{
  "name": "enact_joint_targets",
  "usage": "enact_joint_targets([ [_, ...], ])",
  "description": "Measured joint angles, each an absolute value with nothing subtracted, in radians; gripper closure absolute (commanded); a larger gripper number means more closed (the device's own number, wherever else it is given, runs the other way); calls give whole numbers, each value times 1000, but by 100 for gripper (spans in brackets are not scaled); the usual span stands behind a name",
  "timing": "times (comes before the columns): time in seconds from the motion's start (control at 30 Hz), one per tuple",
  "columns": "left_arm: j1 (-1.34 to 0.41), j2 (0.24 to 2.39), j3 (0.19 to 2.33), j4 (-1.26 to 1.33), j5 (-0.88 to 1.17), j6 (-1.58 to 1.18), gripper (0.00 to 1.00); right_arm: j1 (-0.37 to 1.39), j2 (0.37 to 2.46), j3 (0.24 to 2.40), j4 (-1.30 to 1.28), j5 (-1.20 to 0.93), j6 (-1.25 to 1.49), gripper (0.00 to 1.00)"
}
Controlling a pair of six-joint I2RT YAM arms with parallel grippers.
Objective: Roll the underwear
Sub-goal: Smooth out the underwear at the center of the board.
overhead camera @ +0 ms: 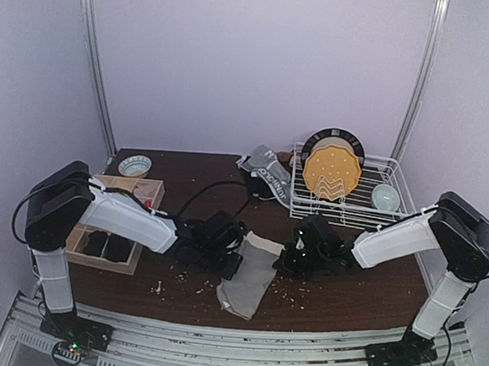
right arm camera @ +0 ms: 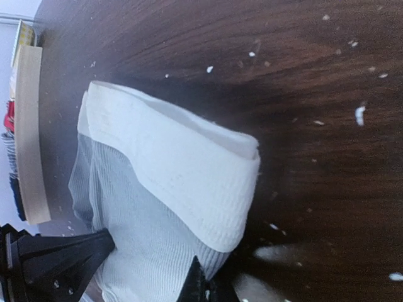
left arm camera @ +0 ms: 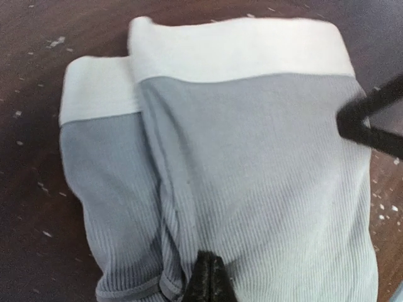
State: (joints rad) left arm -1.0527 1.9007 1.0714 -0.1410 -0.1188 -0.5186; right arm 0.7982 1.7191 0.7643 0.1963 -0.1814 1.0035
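Fingers (left arm camera: 204,278) of left gripper (overhead camera: 233,265) pinched shut on grey underwear (overhead camera: 249,281); right gripper (overhead camera: 287,258) likewise closed, nipping it just below the white waistband (right arm camera: 189,170). Underwear lies folded on table (overhead camera: 346,297), between both grippers.

The left arm (overhead camera: 132,216) is stretched low toward 3 o'clock, and the right arm (overhead camera: 392,241) toward 9 o'clock. The left claw (overhead camera: 232,265) and the right claw (overhead camera: 292,259) are seen closed, facing each other.

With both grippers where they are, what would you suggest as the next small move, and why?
Probably lift both pinched edges slightly: the left gripper and right gripper look shut on opposite sides of the underwear, which lies folded on the table.
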Motion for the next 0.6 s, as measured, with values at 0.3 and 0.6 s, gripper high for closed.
enact_joint_targets([
  [0.3, -1229, 1898, 1061, -120, -119, -658, 100, 736, 1666, 966, -185, -142, 781, 82],
  [0.6, -1219, 1748, 1014, -195, -139, -648, 71, 729, 1580, 976, -286, -138, 684, 54],
])
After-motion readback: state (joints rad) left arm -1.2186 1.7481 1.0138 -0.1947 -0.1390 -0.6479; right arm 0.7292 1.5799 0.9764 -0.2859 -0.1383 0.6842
